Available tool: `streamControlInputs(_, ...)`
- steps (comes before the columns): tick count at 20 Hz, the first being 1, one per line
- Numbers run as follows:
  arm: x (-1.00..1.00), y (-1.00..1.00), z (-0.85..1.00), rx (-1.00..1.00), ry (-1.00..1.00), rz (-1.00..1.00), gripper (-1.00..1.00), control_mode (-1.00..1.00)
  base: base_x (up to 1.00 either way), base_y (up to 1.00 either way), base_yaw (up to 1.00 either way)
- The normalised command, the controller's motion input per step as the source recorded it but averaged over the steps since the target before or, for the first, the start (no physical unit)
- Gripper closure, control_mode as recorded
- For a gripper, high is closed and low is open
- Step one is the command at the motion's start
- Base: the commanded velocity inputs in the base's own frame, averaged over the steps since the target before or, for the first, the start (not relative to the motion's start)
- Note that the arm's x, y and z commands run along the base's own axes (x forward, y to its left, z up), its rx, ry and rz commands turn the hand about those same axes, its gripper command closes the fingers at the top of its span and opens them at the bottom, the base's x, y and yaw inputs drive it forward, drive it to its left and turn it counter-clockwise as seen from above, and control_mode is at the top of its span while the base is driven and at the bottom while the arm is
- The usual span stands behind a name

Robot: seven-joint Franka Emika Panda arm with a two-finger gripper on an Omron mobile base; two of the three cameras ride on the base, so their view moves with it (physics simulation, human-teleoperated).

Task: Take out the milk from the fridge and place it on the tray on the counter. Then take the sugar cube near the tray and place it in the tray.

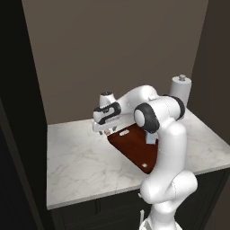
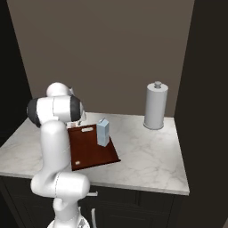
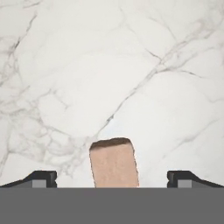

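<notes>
Sugar cube (image 3: 113, 162) on counter (image 3: 109, 65), between spread fingertips (image 3: 41, 178), untouched | gripper (image 1: 106, 130) wide, low beside tray (image 1: 134, 146) | milk (image 2: 103, 132) upright on tray

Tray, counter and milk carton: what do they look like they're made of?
Tray: probably wood or lacquered plastic; dark red-brown, smooth, faint sheen. Counter: looks like polished marble; white with grey veins. Milk: likely coated paperboard; pale blue-grey, matte, folded gabled top. All rendered, so uncertain.
</notes>
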Motion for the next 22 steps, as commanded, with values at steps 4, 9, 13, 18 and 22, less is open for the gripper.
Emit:
streamControlInputs(4,0.16,0.00,-0.25,0.00,0.00,0.00,-1.00,-1.00,0.00,0.00,0.00)
streamControlInputs(9,0.13,0.00,-0.08,0.00,0.00,0.00,-1.00,-1.00,0.00,0.00,0.00)
streamControlInputs(13,0.05,0.00,-0.02,0.00,0.00,0.00,-1.00,-1.00,0.00,0.00,0.00)
streamControlInputs(18,0.00,0.00,-0.02,0.00,0.00,0.00,-1.00,-1.00,0.00,0.00,0.00)
streamControlInputs(22,0.00,0.00,0.00,0.00,0.00,0.00,1.00,-1.00,0.00,0.00,0.00)
